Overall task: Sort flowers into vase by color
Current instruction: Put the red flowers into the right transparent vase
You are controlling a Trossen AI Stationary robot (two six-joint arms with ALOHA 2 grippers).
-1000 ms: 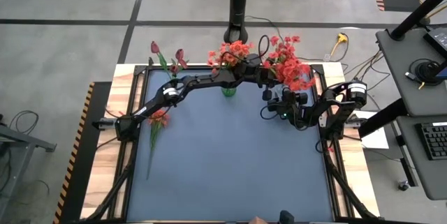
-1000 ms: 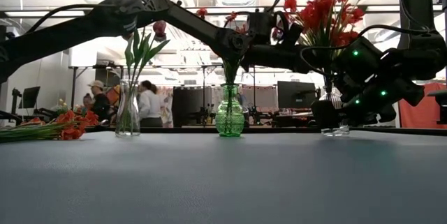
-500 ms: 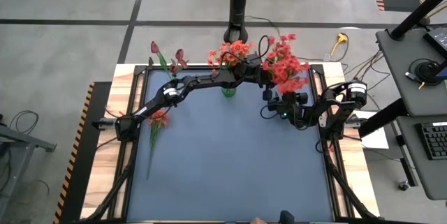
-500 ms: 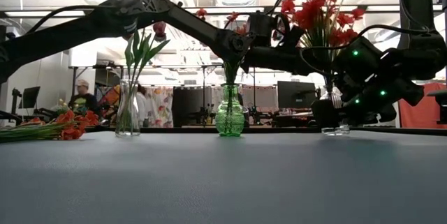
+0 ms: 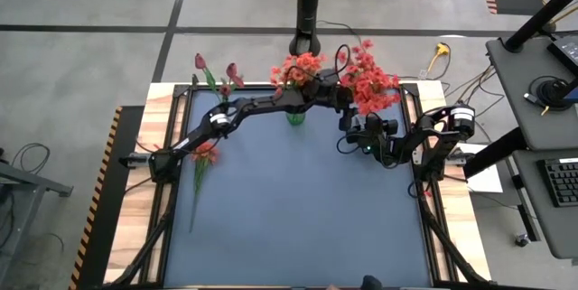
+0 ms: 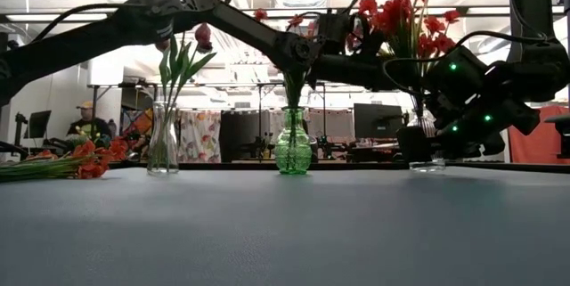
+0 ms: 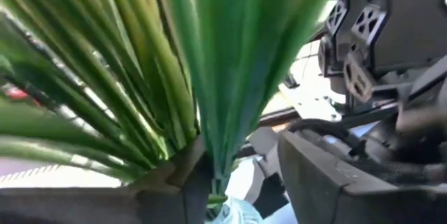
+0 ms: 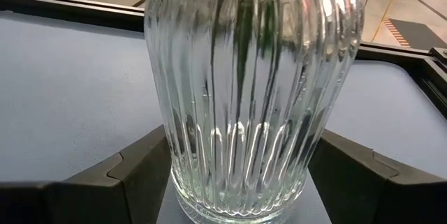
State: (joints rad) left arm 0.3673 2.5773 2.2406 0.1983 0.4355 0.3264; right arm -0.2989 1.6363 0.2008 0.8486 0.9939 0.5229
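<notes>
Three vases on the desk (image 5: 298, 209): slim clear vase (image 6: 163, 140), green vase (image 6: 292, 143), ribbed clear vase (image 6: 426, 143). Two maroon tulip buds (image 5: 200, 60) up in the slim one. Two upright bunches of red blooms (image 5: 368, 79), one bunch of orange-red flowers (image 5: 204, 154) lying flat. Two arms.

Left gripper (image 5: 348, 100) reaches far right; right gripper (image 5: 359, 135) holds jaws wide

no text, label, brand, number or sign can be read anywhere in these views, neither on the arms, the vases, the table nor in the room behind.
</notes>
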